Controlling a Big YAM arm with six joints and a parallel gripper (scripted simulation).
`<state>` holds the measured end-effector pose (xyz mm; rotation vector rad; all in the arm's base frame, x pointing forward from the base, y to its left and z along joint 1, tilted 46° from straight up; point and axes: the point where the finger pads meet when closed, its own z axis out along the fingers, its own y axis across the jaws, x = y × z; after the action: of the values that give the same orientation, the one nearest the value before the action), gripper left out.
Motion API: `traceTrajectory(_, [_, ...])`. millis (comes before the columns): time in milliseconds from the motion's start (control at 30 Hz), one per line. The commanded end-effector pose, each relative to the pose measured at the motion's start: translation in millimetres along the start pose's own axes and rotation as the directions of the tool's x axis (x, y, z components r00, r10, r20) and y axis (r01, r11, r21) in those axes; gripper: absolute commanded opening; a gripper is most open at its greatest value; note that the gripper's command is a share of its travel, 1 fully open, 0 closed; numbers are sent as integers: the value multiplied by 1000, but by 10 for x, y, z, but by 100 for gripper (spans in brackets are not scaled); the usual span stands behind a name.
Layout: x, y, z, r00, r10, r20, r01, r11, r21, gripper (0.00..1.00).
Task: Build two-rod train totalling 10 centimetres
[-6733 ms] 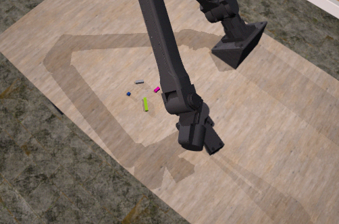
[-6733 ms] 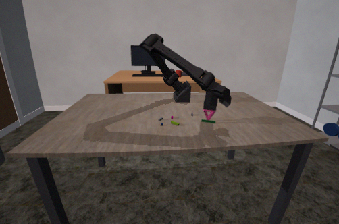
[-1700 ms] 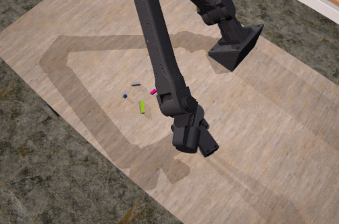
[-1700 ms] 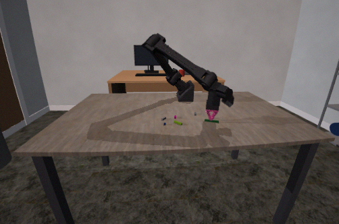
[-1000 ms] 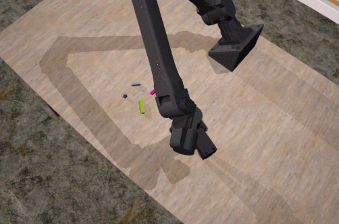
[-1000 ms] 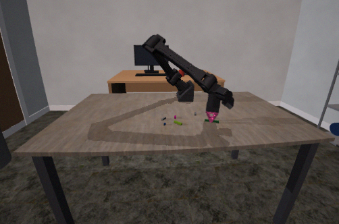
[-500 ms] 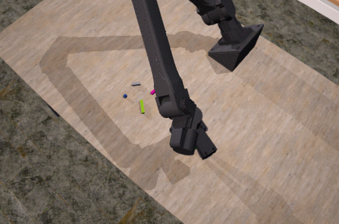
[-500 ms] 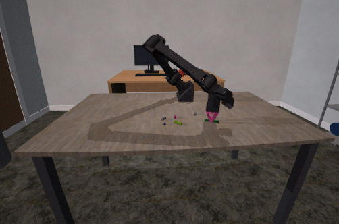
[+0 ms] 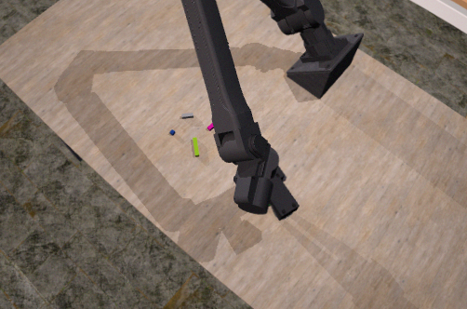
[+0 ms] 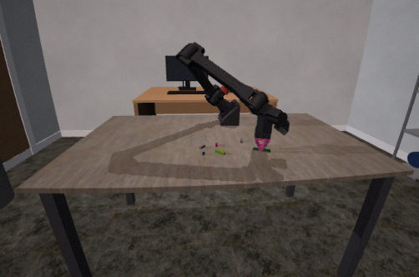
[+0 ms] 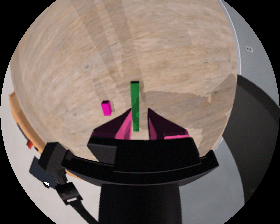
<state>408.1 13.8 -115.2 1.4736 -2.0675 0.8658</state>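
Hand [image 10: 261, 149] [image 11: 139, 111] slightly spread, green rod [image 10: 267, 150] [image 11: 135, 102] at fingertips, nearer one than other

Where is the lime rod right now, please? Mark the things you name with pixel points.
The lime rod [image 9: 195, 147] [image 10: 220, 152] lies on the table left of the arm's wrist in the top view, its nearest neighbour being a magenta rod.

Counted on the tabletop [image 9: 353, 158] [image 10: 138, 175] [image 11: 175, 60]: one blue rod [image 9: 172, 132] [image 10: 204, 153], one lime rod [image 9: 195, 147] [image 10: 219, 152], one green rod [image 10: 261, 149] [image 11: 135, 102], one grey rod [image 9: 187, 115] [image 10: 202, 147], and two magenta rods [image 9: 210, 127] [image 10: 216, 144]. In the wrist view, one magenta piece [image 11: 106, 108] at nine o'clock from green; the second one. In the exterior view, one small piece [image 10: 241, 140] at ten o'clock from green, colour unclear.
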Motion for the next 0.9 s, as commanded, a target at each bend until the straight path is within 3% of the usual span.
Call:
traceTrajectory(0, [-16, 47, 66, 1000, -12, -4, 12, 1000, -2, 23])
traceTrajectory(100, [-16, 47, 66, 1000, -12, -4, 12, 1000, -2, 23])
traceTrajectory(133, [-16, 47, 66, 1000, -12, -4, 12, 1000, -2, 4])
traceTrajectory(867, [-17, 47, 66, 1000, -12, -4, 12, 1000, -2, 4])
